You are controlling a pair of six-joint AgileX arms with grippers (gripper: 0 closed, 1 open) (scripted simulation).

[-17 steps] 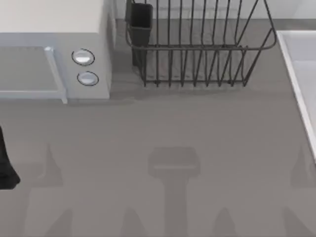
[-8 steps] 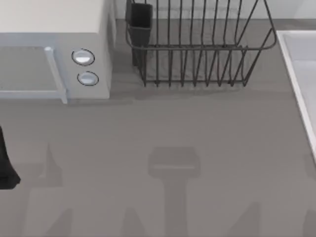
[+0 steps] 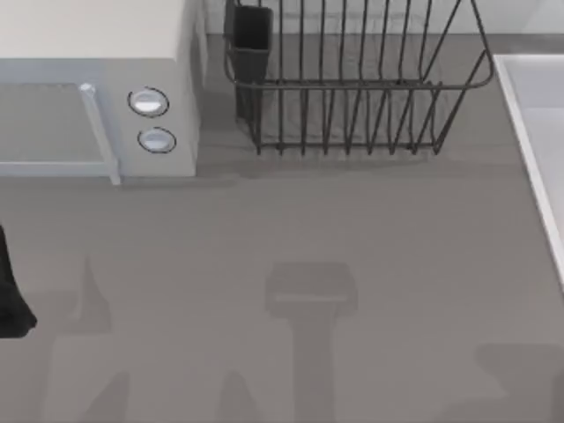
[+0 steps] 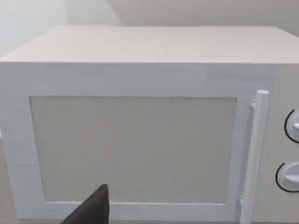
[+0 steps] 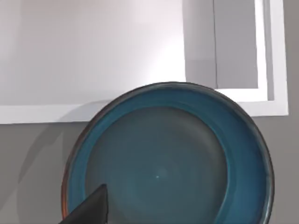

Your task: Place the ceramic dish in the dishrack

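The ceramic dish (image 5: pixel 173 163) is a round, deep blue plate with a darker centre, seen close from above in the right wrist view. It lies over the grey table, its rim crossing the white edge of a tray (image 5: pixel 93 56). A dark part of my right gripper (image 5: pixel 88 209) overlaps the dish's rim. The dishrack (image 3: pixel 352 88), a dark wire basket with a dark cutlery cup (image 3: pixel 250 40) at its left corner, stands at the back of the table. My left arm (image 3: pixel 9 300) is parked at the left edge, and my left gripper (image 4: pixel 91 210) faces the microwave.
A pale grey microwave (image 3: pixel 97 88) with two round knobs and a closed door (image 4: pixel 133 149) stands at the back left. A white tray (image 3: pixel 538 132) runs along the right edge. Bare grey table spreads between the microwave, dishrack and front edge.
Shadows on the table's front right have shifted and merged. The dishrack, microwave and left arm have not moved.
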